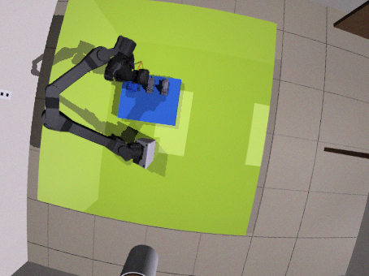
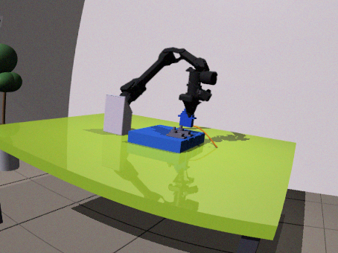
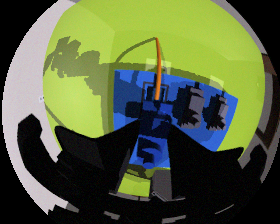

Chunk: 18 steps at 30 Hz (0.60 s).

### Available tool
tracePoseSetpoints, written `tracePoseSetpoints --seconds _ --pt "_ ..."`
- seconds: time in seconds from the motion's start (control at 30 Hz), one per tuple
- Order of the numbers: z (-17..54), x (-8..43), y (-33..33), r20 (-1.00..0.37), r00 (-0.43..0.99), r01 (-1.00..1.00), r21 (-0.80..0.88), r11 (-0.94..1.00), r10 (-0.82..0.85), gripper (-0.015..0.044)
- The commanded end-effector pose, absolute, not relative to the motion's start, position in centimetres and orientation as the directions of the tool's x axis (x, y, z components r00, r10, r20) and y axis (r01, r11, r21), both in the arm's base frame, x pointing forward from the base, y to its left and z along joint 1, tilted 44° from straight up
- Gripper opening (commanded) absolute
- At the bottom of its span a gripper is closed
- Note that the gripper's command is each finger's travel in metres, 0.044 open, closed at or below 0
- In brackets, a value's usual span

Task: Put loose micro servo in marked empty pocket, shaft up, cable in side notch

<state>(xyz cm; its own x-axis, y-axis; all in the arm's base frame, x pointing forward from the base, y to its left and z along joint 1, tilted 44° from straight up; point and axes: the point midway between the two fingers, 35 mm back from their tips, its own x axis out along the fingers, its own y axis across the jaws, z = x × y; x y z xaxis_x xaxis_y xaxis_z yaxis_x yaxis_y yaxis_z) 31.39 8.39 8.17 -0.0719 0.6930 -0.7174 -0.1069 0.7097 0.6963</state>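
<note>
Servo in transit, looks like the line-up step over the pocket. Gripper is pinching the blue micro servo, held above the blue deck, gap visible in the exterior view. Servo looks roughly upright there, ears out to both sides. Orange cable hangs out past the deck edge. In the wrist view the marked pocket shows partly, just beyond the servo; two grey servos sit beside it.

Next move, my call: finish centring on the pocket, match the body to the outline, get the cable over the side notch, then straight down until both ears lie flat. Cable could snag under an ear.

Hard to see: output shaft not clear in any view; pocket partly covered by servo and cable, notch only doubtful; top view has the arm over the servo; fingertips dark, so exact grip contact can't be made out.
</note>
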Motion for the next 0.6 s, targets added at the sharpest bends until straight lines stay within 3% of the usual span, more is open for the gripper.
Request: tracePoseSetpoints --seconds 0.0,0.57 --pt "8.5 32.9 8.5 -0.716 -0.063 -0.108 0.698 0.708 0.695 0.0000" --pt "7.3 33.0 9.8 -0.715 -0.062 -0.108 0.698 0.708 0.696 0.0000"
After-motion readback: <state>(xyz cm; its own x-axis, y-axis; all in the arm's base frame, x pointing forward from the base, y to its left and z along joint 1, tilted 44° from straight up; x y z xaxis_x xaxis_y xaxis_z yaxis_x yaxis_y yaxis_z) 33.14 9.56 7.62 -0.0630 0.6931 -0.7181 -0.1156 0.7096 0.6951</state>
